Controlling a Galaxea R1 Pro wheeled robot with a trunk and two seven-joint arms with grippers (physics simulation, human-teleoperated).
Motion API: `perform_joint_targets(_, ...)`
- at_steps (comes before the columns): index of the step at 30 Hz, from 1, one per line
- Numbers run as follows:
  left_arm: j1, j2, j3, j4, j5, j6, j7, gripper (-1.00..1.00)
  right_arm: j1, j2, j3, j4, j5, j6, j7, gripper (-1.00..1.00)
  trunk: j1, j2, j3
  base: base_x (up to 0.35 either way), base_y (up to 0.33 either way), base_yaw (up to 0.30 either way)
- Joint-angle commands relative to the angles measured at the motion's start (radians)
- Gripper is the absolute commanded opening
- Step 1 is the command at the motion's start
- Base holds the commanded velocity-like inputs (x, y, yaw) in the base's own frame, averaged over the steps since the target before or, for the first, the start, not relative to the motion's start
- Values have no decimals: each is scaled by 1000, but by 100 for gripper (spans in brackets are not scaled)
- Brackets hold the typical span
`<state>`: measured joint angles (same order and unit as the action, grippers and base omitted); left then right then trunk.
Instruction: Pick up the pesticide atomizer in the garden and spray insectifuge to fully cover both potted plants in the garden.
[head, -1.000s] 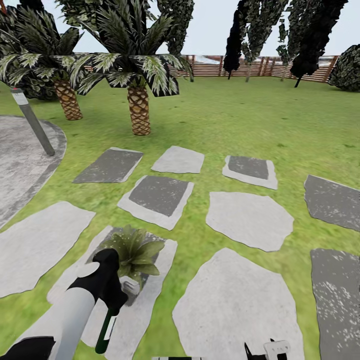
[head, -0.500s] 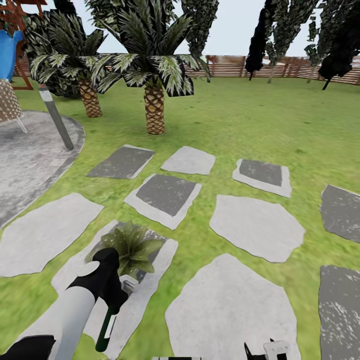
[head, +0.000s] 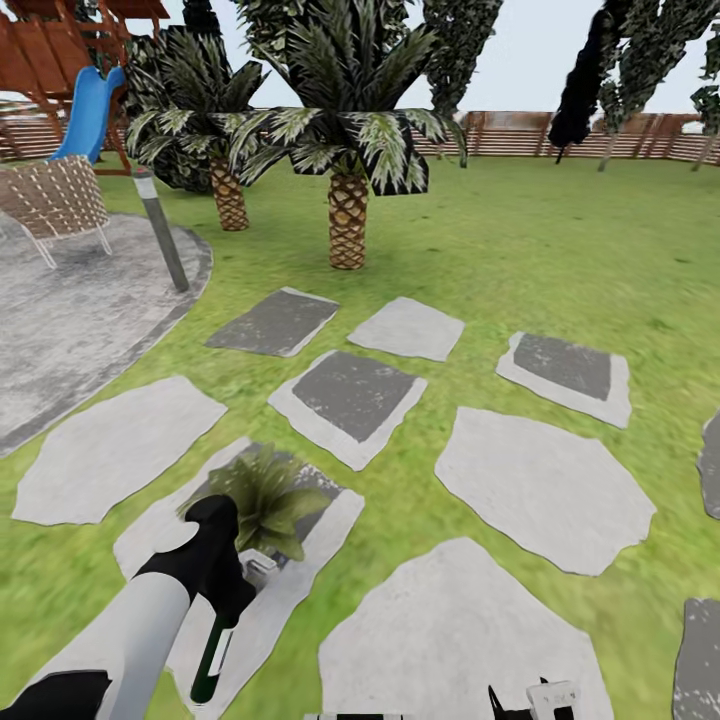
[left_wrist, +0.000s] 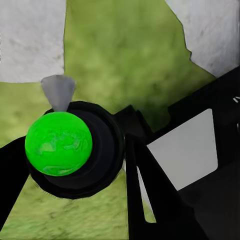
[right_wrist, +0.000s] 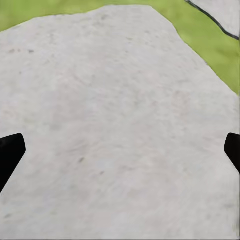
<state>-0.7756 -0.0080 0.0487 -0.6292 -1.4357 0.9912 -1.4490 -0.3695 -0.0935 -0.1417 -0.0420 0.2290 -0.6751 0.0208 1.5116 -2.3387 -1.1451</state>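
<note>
Left tool (head: 225, 590) clenched on pesticide atomizer (head: 212, 655), right beside potted plant (head: 262, 497).
Bottle hangs low, black head near the leaves, likely for spraying; right tool (right_wrist: 120, 150) spread wide over stepping slab (right_wrist: 110, 115).

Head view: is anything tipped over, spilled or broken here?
Nothing stands out. The potted plant stands on a slab, and the left gripper holds the atomizer beside it.
</note>
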Motion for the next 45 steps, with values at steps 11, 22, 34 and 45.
perform_joint_targets(11, 7, 1, 4, 0, -9, 11, -8, -100, 0, 0, -9, 1, 9, -2, 2, 100, 0, 0, -1, 232, -192, 83)
perform_joint_targets(22, 12, 3, 1, 0, -8, 10, -11, -100, 0, 0, -9, 1, 9, -2, 2, 100, 0, 0, -1, 27, -18, 275)
perform_joint_targets(34, 12, -1, 5, 2, -5, 10, -10, -100, 0, 0, -9, 1, 9, -2, 2, 100, 0, 0, -1, 42, -28, 262)
perform_joint_targets(45, 10, -1, 5, 2, -5, 10, -9, -100, 0, 0, -9, 1, 9, -2, 2, 100, 0, 0, -1, 85, -242, 15)
